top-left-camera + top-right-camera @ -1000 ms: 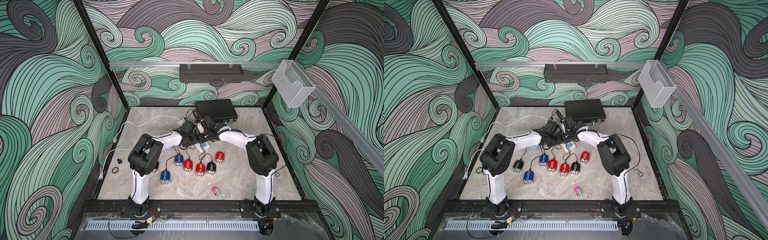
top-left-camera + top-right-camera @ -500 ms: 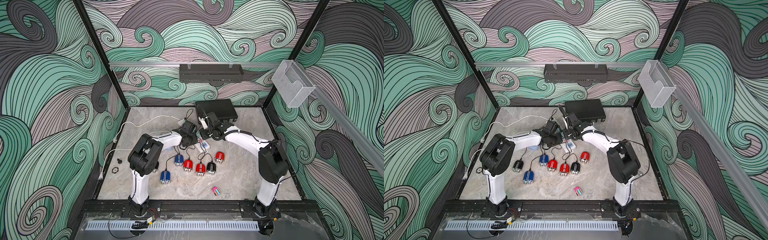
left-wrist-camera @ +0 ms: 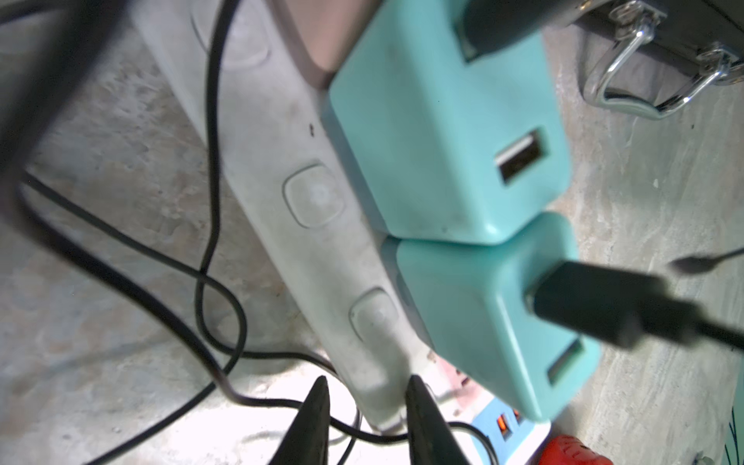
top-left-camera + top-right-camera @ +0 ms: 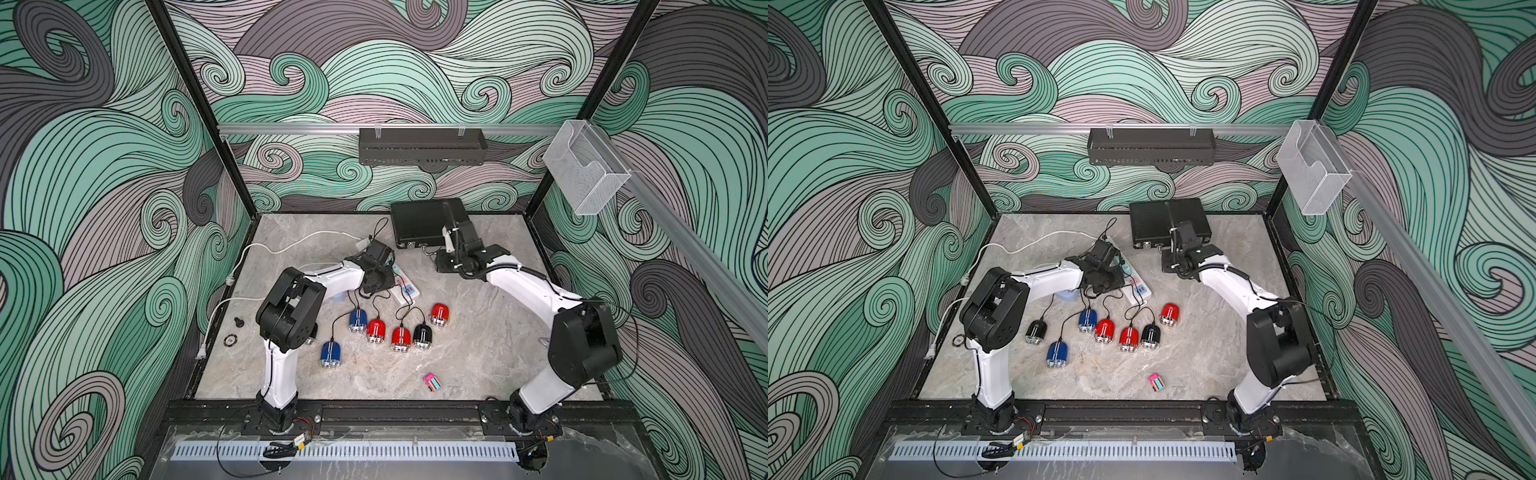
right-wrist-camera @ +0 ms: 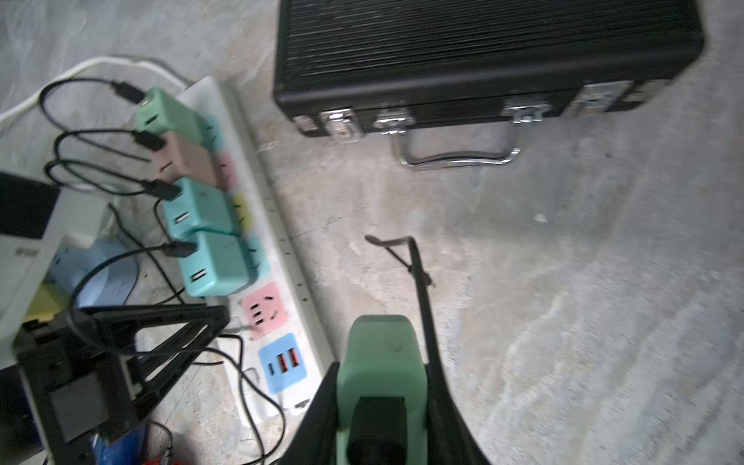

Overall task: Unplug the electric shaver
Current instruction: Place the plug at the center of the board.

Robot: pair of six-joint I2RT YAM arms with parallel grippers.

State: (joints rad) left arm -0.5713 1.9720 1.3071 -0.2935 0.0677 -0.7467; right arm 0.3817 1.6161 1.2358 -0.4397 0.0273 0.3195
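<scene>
Plainly, the green adapter (image 5: pixel 380 346) is being pinched between the fingers of the right gripper (image 5: pixel 382 386). It is being held clear of the power strip (image 5: pixel 263 193), near the black case (image 5: pixel 483 52). The strip's white rim is lying between the partly open fingers of the left gripper (image 3: pixel 367 386). Its long axis is running from back left to front right. The empty pink socket (image 5: pixel 263 308) is lying to the left of the held adapter and slightly in front of it.

The electric shavers (image 4: pixel 401 337) are lying on the table in front of the strip, nearer the left arm. Which one is being fed by this adapter cannot be told. No further pull is needed.
</scene>
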